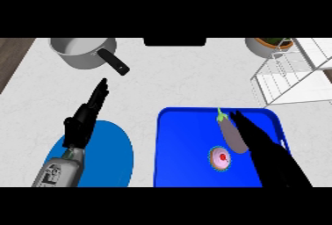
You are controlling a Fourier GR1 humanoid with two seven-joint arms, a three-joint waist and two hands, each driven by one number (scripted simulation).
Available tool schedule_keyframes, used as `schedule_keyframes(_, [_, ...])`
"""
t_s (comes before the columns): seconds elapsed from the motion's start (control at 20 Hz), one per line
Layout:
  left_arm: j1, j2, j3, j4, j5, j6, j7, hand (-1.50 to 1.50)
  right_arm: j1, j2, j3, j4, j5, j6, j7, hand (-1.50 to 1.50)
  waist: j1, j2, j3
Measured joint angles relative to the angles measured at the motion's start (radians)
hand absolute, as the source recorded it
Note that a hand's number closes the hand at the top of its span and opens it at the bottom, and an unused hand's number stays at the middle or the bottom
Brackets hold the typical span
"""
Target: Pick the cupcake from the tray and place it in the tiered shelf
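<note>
White marbled counter (182, 83) fills the view, and on it, at the lower right, sits a blue tray (175, 171). The cupcake (221, 158) stands upright in the tray's middle, seen from above as a pink top with a red spot and a green paper rim. It is probably light, soft and easily crushed on top, so the wrapper's sides look the safest place to pinch, from either side and low down.

Just beside it, toward the upper right, lies an eggplant (231, 134), close enough to crowd an approach from that side. The right hand (266, 147) hovers over the tray's right part, fingers straight and close together, pointing up and left along the eggplant, holding nothing.

Farther off, the white wire tiered shelf (288, 77) stands beyond the tray's upper right corner. The left hand (84, 118) rests at the left, above a blue plate (113, 154), fingers straight and empty. A pot (77, 50) sits at the upper left.
</note>
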Motion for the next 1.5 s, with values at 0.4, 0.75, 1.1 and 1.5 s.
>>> schedule_keyframes(0.4, [-0.012,-0.016,0.017,-0.004,-0.020,-0.017,0.018,0.00,0.031,0.052,-0.015,0.072,0.060,0.028,-0.045,-1.50,-0.001,0.000,0.000])
schedule_keyframes(0.75, [0.003,-0.037,0.025,-0.019,-0.046,-0.022,0.016,0.00,0.054,0.105,-0.007,0.140,0.134,0.056,-0.069,-1.50,-0.001,0.000,0.000])
schedule_keyframes(1.1, [-0.006,-0.051,0.050,-0.023,-0.052,-0.045,0.029,0.00,0.059,0.156,-0.034,0.200,0.191,0.088,-0.104,-1.50,-0.001,0.000,0.000])
schedule_keyframes(1.5, [0.001,-0.062,0.074,-0.002,-0.068,-0.065,0.005,0.00,0.086,0.196,-0.061,0.280,0.262,0.087,-0.177,-1.50,-0.001,0.000,0.000])
